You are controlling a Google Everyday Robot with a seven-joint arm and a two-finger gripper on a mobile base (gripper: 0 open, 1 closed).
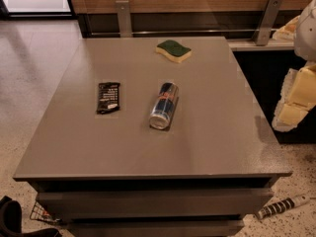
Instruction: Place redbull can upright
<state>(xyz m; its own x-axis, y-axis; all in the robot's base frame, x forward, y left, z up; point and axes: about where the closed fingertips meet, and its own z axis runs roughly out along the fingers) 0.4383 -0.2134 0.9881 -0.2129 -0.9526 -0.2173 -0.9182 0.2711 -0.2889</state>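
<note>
Three things lie on the grey table (212,132); the redbull can (164,105) is one of them, on its side near the middle of the top, not upright. Its length runs roughly from the far edge towards the near edge; one round silver end faces the near edge, and the blue and silver panels with the red logo face up. A flat black snack wrapper (108,97) lies to the left of the can in the view, apart from it; a sponge (174,50), green side up over a yellow body, sits close to the far edge, well apart from both.

The gripper (291,110) hangs at the right side of the view, beyond the table's right edge and well apart from the can; it is pale yellow and white and partly cut off by the frame. Whether the claw is spread or pressed together I cannot tell. A striped black and white object (281,207) lies on the speckled floor by the table's near right corner.
</note>
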